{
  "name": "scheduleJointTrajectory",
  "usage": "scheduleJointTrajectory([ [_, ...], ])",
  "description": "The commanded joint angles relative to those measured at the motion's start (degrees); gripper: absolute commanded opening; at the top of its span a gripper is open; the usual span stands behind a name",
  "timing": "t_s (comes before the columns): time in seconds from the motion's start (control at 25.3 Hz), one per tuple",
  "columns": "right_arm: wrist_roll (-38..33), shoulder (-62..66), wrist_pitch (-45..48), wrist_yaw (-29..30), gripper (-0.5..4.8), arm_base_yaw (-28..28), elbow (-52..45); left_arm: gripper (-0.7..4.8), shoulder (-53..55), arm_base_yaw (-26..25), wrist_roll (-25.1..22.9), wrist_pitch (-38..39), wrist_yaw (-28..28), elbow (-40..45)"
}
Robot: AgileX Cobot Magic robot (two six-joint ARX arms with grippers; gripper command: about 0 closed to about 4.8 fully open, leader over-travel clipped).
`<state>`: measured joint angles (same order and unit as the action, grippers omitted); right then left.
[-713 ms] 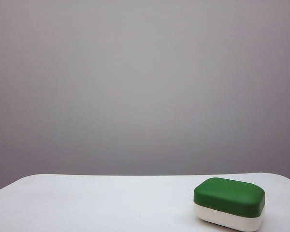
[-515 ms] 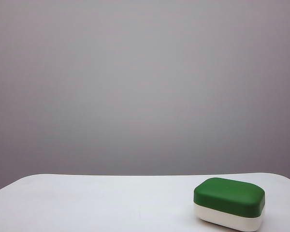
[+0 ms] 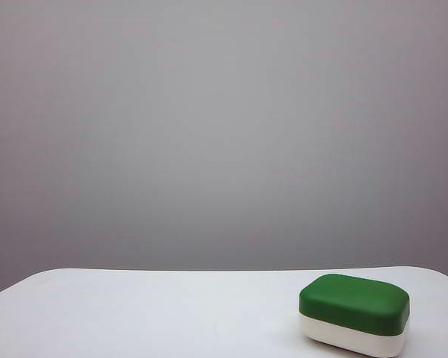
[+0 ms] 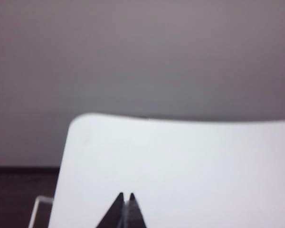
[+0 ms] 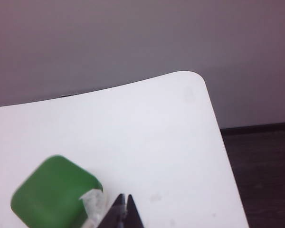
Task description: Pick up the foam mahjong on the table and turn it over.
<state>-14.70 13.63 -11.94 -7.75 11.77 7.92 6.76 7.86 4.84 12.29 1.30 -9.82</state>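
Foam mahjong (image 3: 354, 313): lies flat on the table, green half up, white half down against the surface. It sits toward the right end in the exterior view, close to that view's lower edge. The character face is not visible, so it is presumably underneath.

Foam mahjong, right wrist view (image 5: 54, 194): rounded green top seen from above, with a whitish, clear piece of the gripper showing just beside the finger tips.

Table (image 3: 149, 313): plain white top with rounded corners, carrying only the block.

Right gripper (image 5: 123, 204): 2 dark finger tips pressed together, shut, with nothing between them. It hangs over the table just beside the block; it does not touch the block.

Left gripper (image 4: 125, 202): 2 tips meet at a point, closed and empty. It is over bare table near a rounded corner, well apart from the block, which does not appear in its view.

Arms in exterior view: neither arm enters that view.

Step in hand: judged as the very start. The block is untouched by any grip and not yet lifted or turned.

Next move calls for: the right gripper, being nearer, to open wide enough to span the block, then come down over it. Soft foam should yield under the fingers, so a firm squeeze across the sides seems needed before lifting and rolling it white face up.

Containers: none in any view, so no contents to record.
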Motion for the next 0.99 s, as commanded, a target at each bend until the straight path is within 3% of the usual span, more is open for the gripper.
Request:
scheduleJointTrajectory([
  [0.04, -1.0, 9.2, 4.0, 2.8, -0.05, 0.0, 5.2, -0.06, 7.2, 0.0, 0.1, -2.1, -0.7, -6.6],
  [0.28, -1.0, 32.1, 4.7, 8.0, 0.09, -0.1, 14.7, -0.06, 26.2, 0.0, -9.0, 3.7, 3.9, -20.7],
  [0.36, -1.0, 39.1, 6.3, 11.5, 1.11, -0.1, 16.5, -0.06, 31.1, 0.0, -13.1, 3.9, 9.5, -23.5],
  [0.4, -1.0, 43.8, 7.2, 13.0, 1.61, -0.1, 17.8, -0.06, 33.9, 0.1, -16.5, 3.5, 16.1, -24.6],
  [0.48, -1.0, 50.6, 8.0, 15.1, 1.66, -0.1, 19.7, -0.06, 37.3, 0.1, -18.2, 3.4, 24.4, -25.6],
  [0.51, -1.0, 53.2, 8.4, 15.4, 1.97, -0.1, 20.5, -0.06, 38.4, 0.1, -18.2, 3.5, 26.4, -25.9],
  [0.63, -1.0, 63.3, 12.0, 18.8, 4.41, -0.1, 22.8, -0.06, 41.5, 0.2, -18.2, 3.8, 35.7, -26.1],
  [0.75, -1.8, 70.5, 14.4, 21.5, 4.42, -0.1, 24.1, -0.05, 41.8, 1.9, -21.2, 3.7, 41.4, -26.1],
  [0.91, -3.5, 80.8, 17.4, 24.9, 4.42, -0.1, 25.9, -0.05, 41.8, 9.5, -22.4, 3.4, 35.1, -26.4],
  [0.99, -5.9, 84.8, 20.8, 28.0, 3.85, -0.1, 26.1, -0.05, 41.8, 12.4, -22.4, 3.2, 31.8, -26.4],
])
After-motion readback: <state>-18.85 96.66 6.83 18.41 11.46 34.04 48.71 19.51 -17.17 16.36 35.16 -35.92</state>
